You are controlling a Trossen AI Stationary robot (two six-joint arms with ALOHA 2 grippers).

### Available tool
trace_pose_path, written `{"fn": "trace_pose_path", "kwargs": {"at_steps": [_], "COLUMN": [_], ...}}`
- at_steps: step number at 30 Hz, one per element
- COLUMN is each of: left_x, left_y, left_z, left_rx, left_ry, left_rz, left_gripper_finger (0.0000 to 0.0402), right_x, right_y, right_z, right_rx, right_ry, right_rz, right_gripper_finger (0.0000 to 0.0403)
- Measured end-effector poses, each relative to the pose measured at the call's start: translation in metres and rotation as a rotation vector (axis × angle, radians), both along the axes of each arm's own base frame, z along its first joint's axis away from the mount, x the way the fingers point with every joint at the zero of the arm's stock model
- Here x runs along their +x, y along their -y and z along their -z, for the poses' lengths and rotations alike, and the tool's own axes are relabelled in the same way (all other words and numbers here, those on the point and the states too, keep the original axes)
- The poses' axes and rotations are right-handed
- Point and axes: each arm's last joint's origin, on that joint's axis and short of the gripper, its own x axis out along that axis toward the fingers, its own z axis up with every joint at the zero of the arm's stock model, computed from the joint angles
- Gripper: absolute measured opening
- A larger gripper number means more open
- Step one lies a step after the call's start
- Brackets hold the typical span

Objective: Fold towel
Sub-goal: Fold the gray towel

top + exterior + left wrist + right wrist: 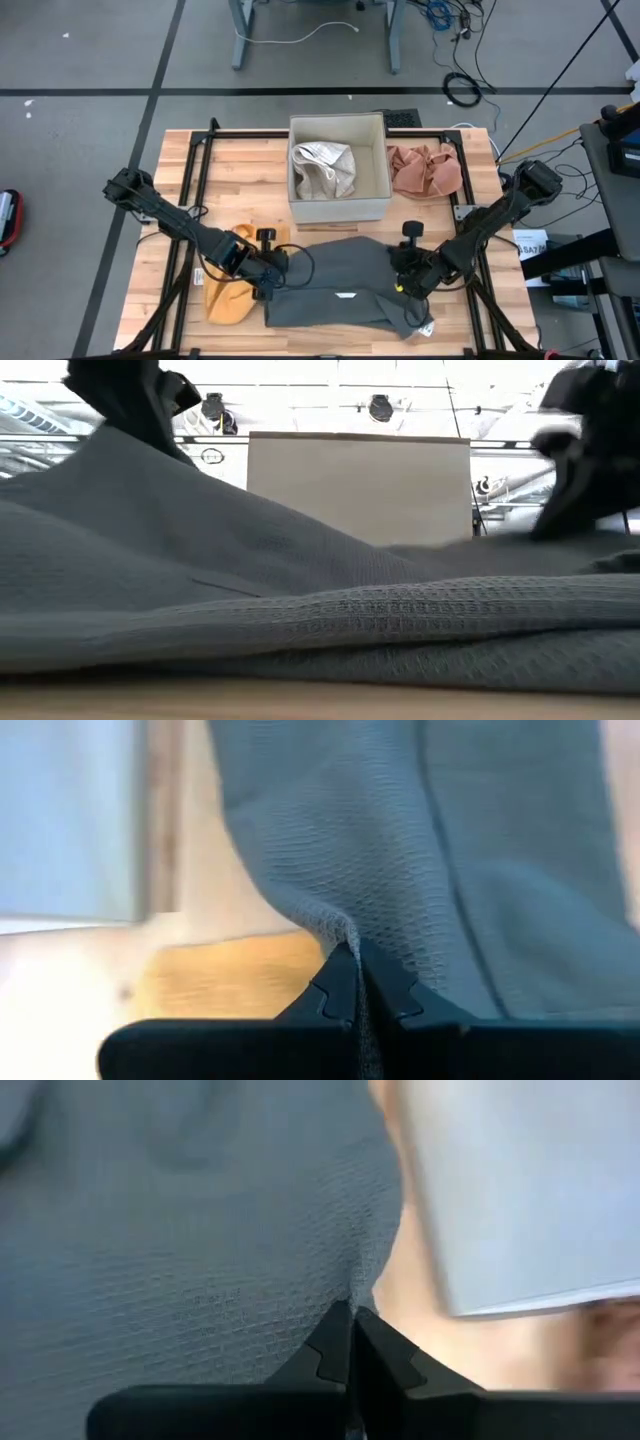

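I'm pinching the grey waffle-weave towel between both closed sets of fingers, left and right, at opposite edges.

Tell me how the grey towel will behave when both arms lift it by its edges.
The grey towel will probably sag between the grips: it already lies in soft folds. Its waffle weave looks rough, so it should not slip from the left gripper or right gripper, both shut on it. It seems light.
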Motion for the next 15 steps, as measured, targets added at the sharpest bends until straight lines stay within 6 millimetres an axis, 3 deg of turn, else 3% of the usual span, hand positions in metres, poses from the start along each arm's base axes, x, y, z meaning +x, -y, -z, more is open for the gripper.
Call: {"fn": "trace_pose_path", "kwargs": {"at_steps": [9, 15], "left_x": [0.010, 0.006], "left_y": [-0.024, -0.039], "left_z": [-0.004, -0.022], "left_rx": [0.303, 0.487], "left_ry": [0.109, 0.217], "left_rz": [-0.117, -0.216], "left_gripper_finger": [0.0000, 0.0000], "right_x": [-0.024, -0.044], "right_y": [-0.011, -0.021], "right_z": [-0.090, -0.140], "right_rx": [-0.176, -0.193], "right_ry": [0.042, 0.079], "right_rz": [-0.014, -0.055], "right_gripper_finger": [0.0000, 0.0000]}}
